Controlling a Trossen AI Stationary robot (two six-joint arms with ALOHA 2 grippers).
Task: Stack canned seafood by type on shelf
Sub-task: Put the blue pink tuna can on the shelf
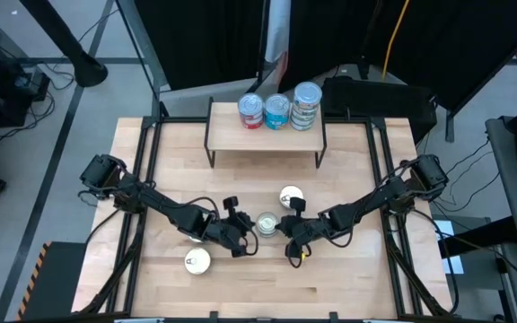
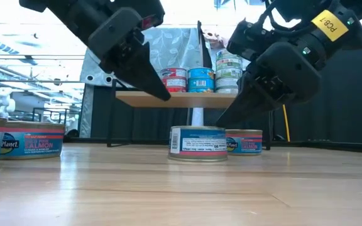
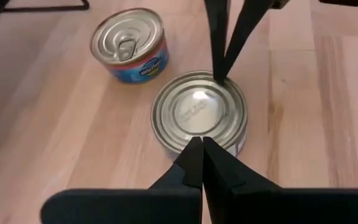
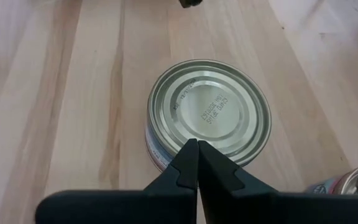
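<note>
Tins stand stacked in three piles (image 1: 279,109) on the shelf (image 1: 227,135) at the far side of the counter (image 1: 348,278). Mid-counter, an upturned tin (image 1: 267,223) sits between the left pincer (image 1: 246,226) and right pincer (image 1: 283,226), both closed and empty, their tips poised over its opposite edges.

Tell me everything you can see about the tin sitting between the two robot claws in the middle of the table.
The centre tin is a low, round, shiny metal can standing flat on the wooden table. The face turned up is plain silver with ringed ridges and a small stamped code, with no pull tab. Its side label is blue and white. The shut left gripper and shut right gripper point at it from opposite sides, just above its rim; neither holds it.
</note>
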